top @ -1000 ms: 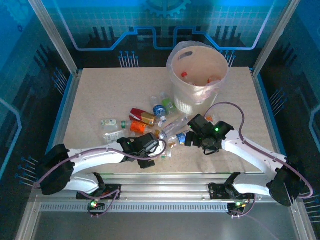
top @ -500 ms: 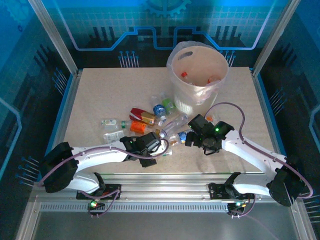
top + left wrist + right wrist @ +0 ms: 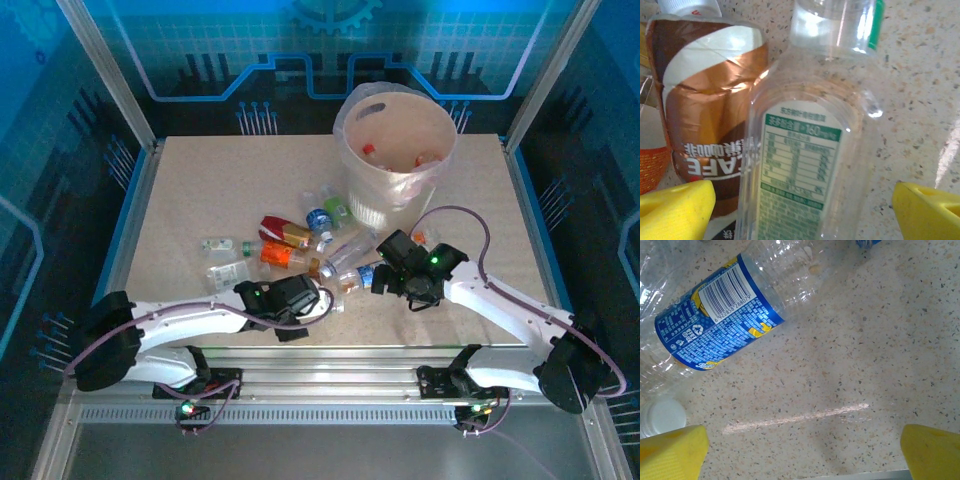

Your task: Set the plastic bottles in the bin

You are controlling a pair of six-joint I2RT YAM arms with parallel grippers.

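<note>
Yellow fingers [image 3: 675, 207] of the left gripper [image 3: 800, 211] were spread wide, clamping nothing, either side of a clear bottle [image 3: 800, 160] lying on the table [image 3: 920, 75]. A brown bottle [image 3: 710, 105] lay against its flank, partly under one finger. My call: nudge off the brown bottle first or both get pinched. Then close across the labelled body, not the neck, and squeeze lightly, since the thin wall looked likely to buckle and slip. Lift straight up before swinging so it clears the bin [image 3: 375, 205] rim. The right gripper [image 3: 802, 452] was also released, over bare table, with a blue bottle [image 3: 715, 325] and a white cap [image 3: 660, 415] just ahead of it, off centre, so it needed re-aiming before closing. From above, the pile [image 3: 300, 240] sat on the near side of the bin, both grippers at its near edge, and a few bottles were already inside the bin. Versus half a second earlier, the left wrist had moved only slightly. The right gripper had barely shifted, and the pile looked unchanged.
</note>
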